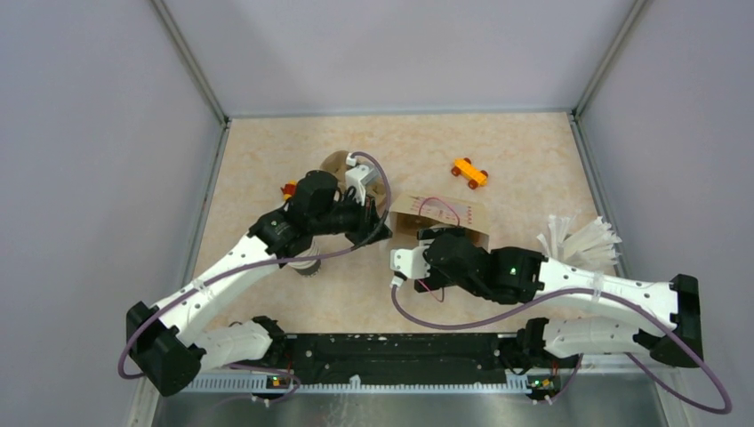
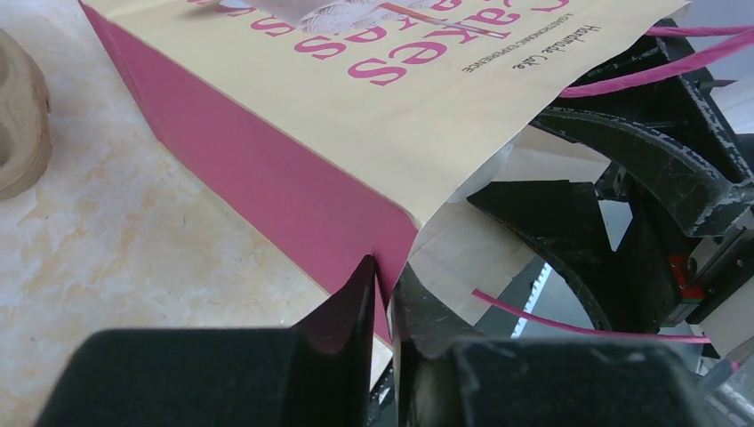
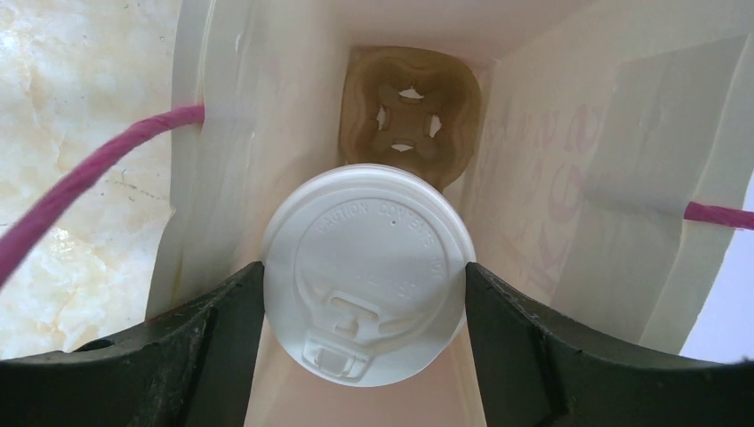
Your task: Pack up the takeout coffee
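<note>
The left claw (image 2: 382,298) pinches the pink side fold of the paper bag (image 2: 356,116) in the middle of the worktop (image 1: 525,147), seemingly to hold its mouth open, while the right claw (image 3: 364,294), clamped on the takeout coffee (image 3: 364,258), holds it inside the bag above the cardboard cup carrier (image 3: 411,116).

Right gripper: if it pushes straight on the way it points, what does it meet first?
Probably the carrier at the bottom of the bag; the cup held in the right gripper would touch it first. Depth down the bag is hard to judge.
</note>
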`<state>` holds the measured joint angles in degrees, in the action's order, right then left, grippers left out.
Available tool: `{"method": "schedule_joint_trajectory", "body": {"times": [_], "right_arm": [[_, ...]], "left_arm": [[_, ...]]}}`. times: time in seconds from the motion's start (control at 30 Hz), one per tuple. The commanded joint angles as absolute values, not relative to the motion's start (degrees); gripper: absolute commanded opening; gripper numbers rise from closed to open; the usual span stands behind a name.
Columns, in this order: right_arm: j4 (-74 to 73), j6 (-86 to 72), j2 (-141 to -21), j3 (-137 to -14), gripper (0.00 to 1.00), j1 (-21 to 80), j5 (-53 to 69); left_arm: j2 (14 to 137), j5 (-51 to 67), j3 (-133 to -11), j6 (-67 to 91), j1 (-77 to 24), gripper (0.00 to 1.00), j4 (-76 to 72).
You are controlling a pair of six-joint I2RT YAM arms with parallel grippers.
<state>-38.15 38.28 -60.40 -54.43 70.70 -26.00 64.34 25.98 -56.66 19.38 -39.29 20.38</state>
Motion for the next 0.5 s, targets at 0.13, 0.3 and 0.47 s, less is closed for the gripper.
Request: {"method": "schedule_joint_trajectory", "body": {"times": [0.13,0.3,0.47], "right_arm": [[-33.03,35.86,-60.4,-55.79,0.53,70.14,-28.34],[-31.67,36.42,-61.67,-56.03,0.53,70.16,-28.41],[-30.81,36.56,-62.4,-55.93,0.52,70.14,-28.11]], "left_arm": [[60.19,22.43,-55.16,20.76,-39.02,0.34,20.4],[58.89,18.84,-53.79,21.24,-39.02,0.43,21.0],[58.87,17.07,-53.17,22.37,-39.02,0.5,18.89]]}}
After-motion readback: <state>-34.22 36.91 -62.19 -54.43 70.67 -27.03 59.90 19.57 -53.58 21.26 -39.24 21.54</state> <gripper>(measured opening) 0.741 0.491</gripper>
